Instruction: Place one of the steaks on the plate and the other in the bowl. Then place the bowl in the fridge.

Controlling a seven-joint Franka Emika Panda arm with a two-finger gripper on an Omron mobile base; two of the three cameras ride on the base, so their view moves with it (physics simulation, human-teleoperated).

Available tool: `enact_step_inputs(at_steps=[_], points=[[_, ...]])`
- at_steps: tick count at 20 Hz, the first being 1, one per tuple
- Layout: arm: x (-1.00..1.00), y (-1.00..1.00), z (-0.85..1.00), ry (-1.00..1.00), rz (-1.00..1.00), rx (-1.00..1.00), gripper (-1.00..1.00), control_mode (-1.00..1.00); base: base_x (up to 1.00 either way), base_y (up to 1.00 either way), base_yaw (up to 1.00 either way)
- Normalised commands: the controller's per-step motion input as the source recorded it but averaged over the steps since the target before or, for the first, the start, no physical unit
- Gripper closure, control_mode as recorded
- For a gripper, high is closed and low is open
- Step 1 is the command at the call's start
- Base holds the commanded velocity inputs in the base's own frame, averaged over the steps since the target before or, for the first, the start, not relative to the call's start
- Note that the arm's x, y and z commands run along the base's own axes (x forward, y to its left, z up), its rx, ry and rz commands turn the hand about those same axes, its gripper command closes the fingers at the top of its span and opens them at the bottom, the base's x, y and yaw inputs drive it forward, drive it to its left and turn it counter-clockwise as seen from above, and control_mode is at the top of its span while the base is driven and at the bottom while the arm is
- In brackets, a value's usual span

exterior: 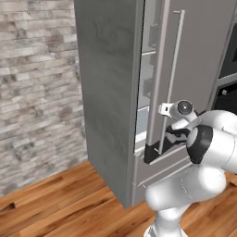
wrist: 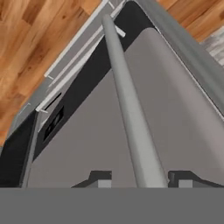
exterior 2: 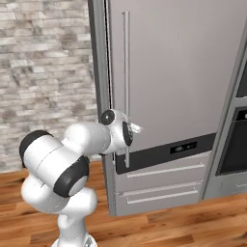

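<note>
The fridge [exterior: 107,92] stands tall and grey, and its upper door [exterior: 199,51] is ajar, with pale shelves showing in the gap [exterior: 144,83]. My gripper [exterior: 169,135] is at the lower end of the long thin handle [exterior: 170,78], open around it. In the right base view the gripper [exterior 2: 129,133] sits on the same handle [exterior 2: 126,72] of the fridge [exterior 2: 178,72]. The hand view shows the gripper [wrist: 144,182] with a fingertip [wrist: 104,183] on either side of the handle [wrist: 131,113]. The steaks, the plate and the bowl are out of view.
Below the door, a dark band [exterior 2: 164,152] tops the two fridge drawers [exterior 2: 164,181]. A dark built-in oven [exterior 2: 235,149] adjoins the fridge on the right. A brick wall [exterior: 37,92] runs along the left, above a wooden floor [exterior: 60,203].
</note>
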Motion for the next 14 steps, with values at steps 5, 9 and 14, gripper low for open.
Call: enact_step_inputs(at_steps=[5,9,14], points=[[-0.41,-1.00,0.00,0.10,-0.22,0.05,1.00,-1.00,0.00,0.00,0.00],[-0.46,-1.00,0.00,0.10,-0.22,0.07,1.00,-1.00,0.00,0.00,0.00],[-0.53,-1.00,0.00,0.10,-0.20,0.09,1.00,-1.00,0.00,0.00,0.00]])
